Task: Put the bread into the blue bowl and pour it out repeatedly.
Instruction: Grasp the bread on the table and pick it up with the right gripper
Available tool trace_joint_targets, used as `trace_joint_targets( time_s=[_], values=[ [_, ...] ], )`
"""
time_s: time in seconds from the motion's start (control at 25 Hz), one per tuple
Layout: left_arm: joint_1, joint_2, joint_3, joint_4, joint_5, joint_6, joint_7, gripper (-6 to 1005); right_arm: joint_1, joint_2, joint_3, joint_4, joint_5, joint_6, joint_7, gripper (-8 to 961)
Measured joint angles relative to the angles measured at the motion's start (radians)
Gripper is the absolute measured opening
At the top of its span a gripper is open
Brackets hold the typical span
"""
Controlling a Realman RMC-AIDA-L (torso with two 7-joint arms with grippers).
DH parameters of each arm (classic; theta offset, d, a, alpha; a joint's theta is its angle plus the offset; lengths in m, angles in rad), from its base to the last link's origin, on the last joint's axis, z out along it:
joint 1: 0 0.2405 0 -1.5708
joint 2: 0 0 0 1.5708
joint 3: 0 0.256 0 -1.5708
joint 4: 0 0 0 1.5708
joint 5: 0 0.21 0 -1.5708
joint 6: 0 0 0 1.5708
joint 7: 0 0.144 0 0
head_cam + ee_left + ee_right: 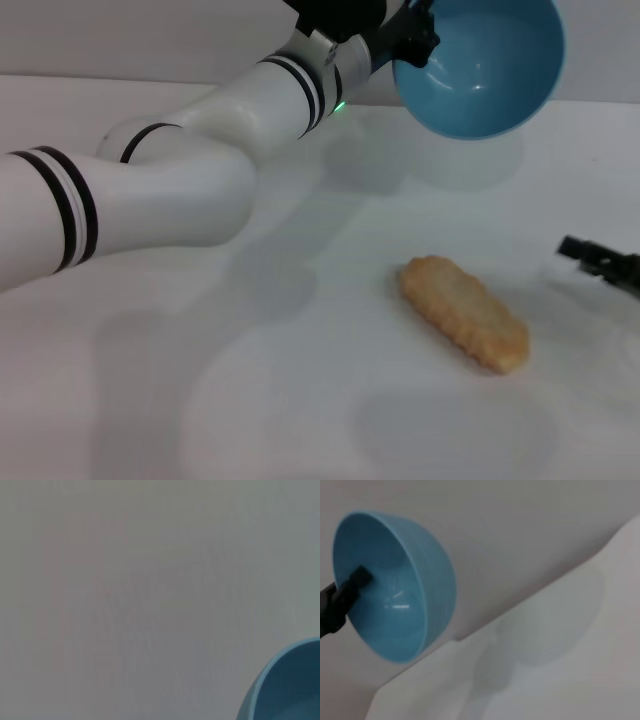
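Nearest me, the bread lies plain side up on the white table, with my right gripper low at the right edge, its opening impossible to tell. Farther back, my left gripper pinches the rim of the tipped, empty blue bowl held aloft; I judge I should level it and set it down clear of the loaf before reloading.

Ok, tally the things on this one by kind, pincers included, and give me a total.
Bread: 1, lying on the table.
Blue bowl: 1, held tipped in the air.
Pincers: 2, the left pincer gripping the bowl's rim, the right pincer low at the table's right edge.
Total: 4.
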Motion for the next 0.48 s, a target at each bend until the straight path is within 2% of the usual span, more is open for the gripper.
trace_joint_targets(
  time_s=[0.2,0.48],
  values=[
    [0.020,0.000,0.000,0.010,-0.001,-0.002,-0.004,-2,0.064,0.009,-0.091,0.047,-0.073,0.078,0.082,696],
    [0.030,0.002,0.000,0.011,-0.001,-0.001,-0.025,-2,0.088,0.013,-0.133,0.077,-0.091,0.132,0.095,712]
  ],
)
